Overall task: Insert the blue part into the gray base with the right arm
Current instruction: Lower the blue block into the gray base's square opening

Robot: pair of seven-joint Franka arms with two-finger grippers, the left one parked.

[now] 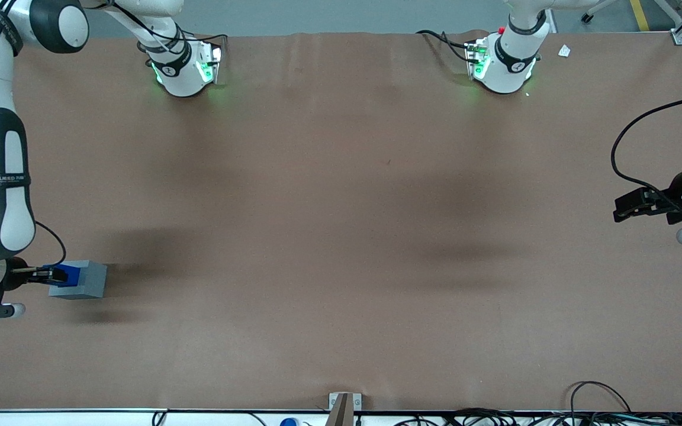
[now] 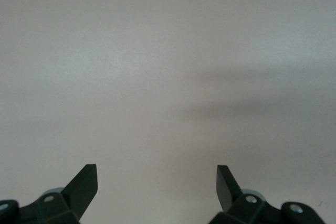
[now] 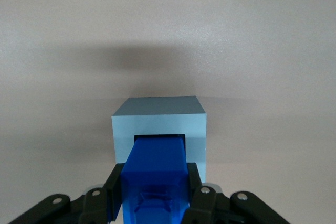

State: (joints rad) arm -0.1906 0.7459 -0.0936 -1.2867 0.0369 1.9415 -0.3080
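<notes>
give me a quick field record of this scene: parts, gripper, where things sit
part: small bright-blue plastic block, its leading end in the base's recess
base: light-gray plastic cube, on the brown table at the working arm's end
gripper: right arm's black two-finger gripper, shut on the blue block, above the base
contact: blue block meets the recess opening; depth of insertion cannot be told

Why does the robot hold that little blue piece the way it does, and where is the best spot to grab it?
By its two flat sides at the rear end, as the hand does now. That leaves the front of the blue part free to enter the recess of the gray base, approaching from above.
</notes>
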